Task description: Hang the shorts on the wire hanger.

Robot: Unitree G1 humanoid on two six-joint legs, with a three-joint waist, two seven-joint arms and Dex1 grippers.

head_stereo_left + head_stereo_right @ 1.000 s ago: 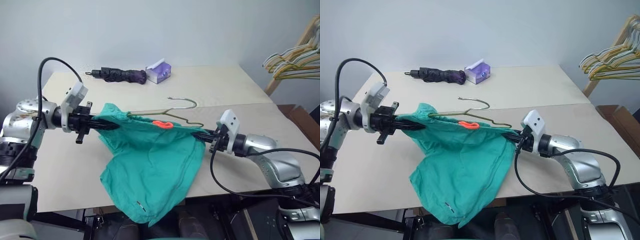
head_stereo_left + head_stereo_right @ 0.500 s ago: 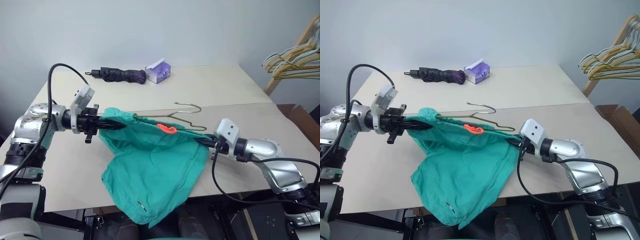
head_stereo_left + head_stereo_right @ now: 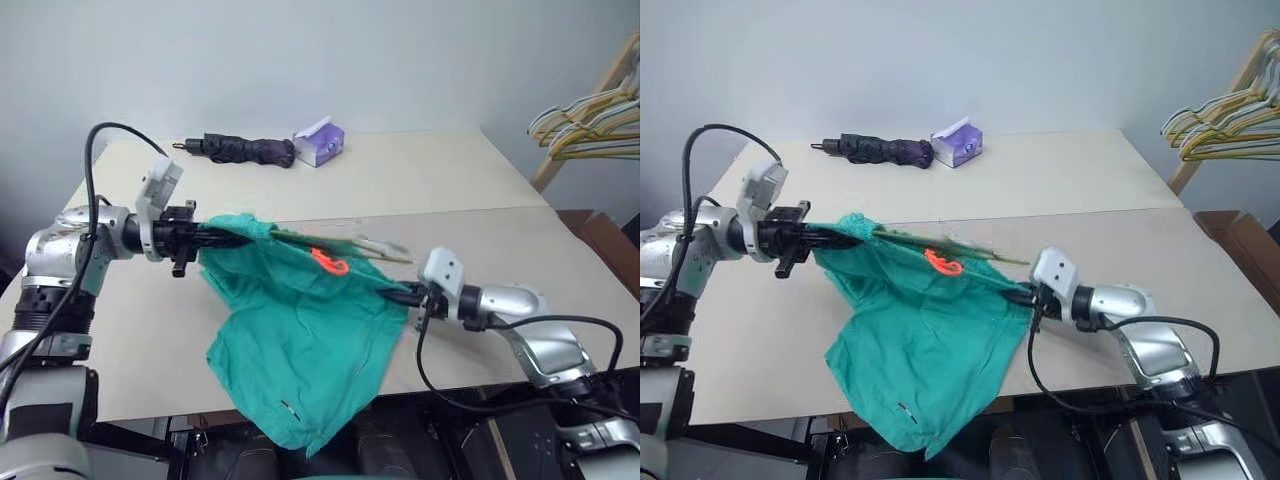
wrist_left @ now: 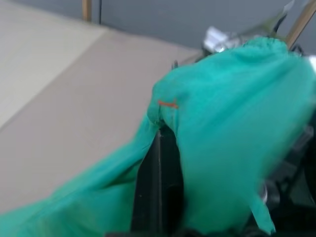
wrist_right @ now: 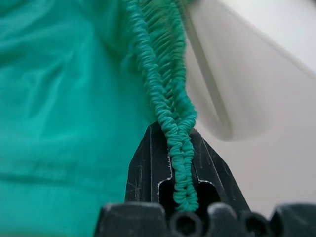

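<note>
Stretching mid-frame above the counter (image 3: 480, 185), the shorts (image 3: 300, 340) hang between both grippers, left (image 3: 222, 238) and right (image 3: 392, 293), jaws clenched on the waistband.

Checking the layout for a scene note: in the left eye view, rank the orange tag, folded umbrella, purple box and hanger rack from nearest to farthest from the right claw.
From the right claw:
1. Orange tag, on the shorts beside it.
2. Purple box, far table edge.
3. Folded umbrella, just left of the box.
4. Hanger rack, beyond the table's right corner.
</note>
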